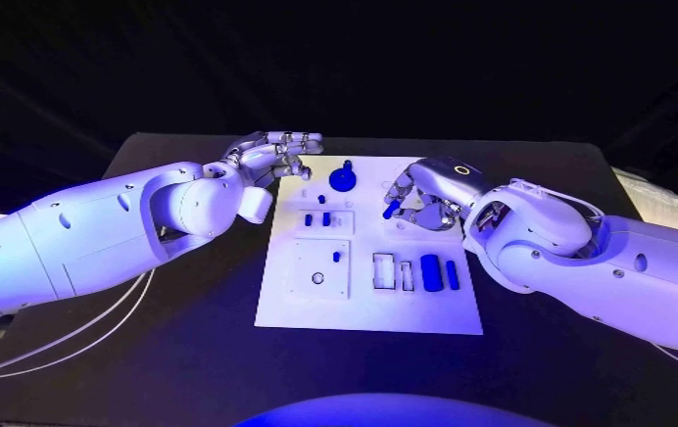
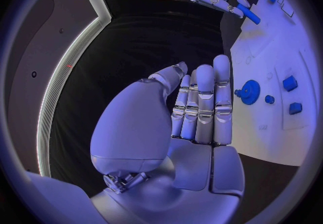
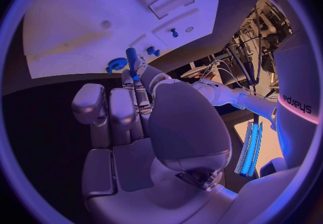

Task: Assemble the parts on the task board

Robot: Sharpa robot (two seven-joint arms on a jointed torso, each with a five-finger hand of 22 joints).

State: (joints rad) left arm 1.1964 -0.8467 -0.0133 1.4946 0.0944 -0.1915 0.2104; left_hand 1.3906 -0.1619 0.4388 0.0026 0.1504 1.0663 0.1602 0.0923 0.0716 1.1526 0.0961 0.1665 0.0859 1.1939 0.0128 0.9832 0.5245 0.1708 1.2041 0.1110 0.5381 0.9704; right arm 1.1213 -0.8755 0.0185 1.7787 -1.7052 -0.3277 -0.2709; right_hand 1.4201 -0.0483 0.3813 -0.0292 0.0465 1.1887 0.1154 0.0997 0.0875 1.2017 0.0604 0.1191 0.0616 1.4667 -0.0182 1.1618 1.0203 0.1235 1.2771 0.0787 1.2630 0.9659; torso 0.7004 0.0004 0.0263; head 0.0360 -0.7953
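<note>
The white task board lies in the middle of the frame on the black table; the right hand, just right of centre, pinches a blue peg above the board's upper part. The left hand hovers at the board's upper left corner, fingers straight and together, holding nothing; a blue gear sits on the board just beside it.

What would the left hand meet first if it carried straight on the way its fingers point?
Probably the right hand: the left hand, open, points along the black table beside the white board; the blue gear lies off to one side. Depth is unclear.
</note>
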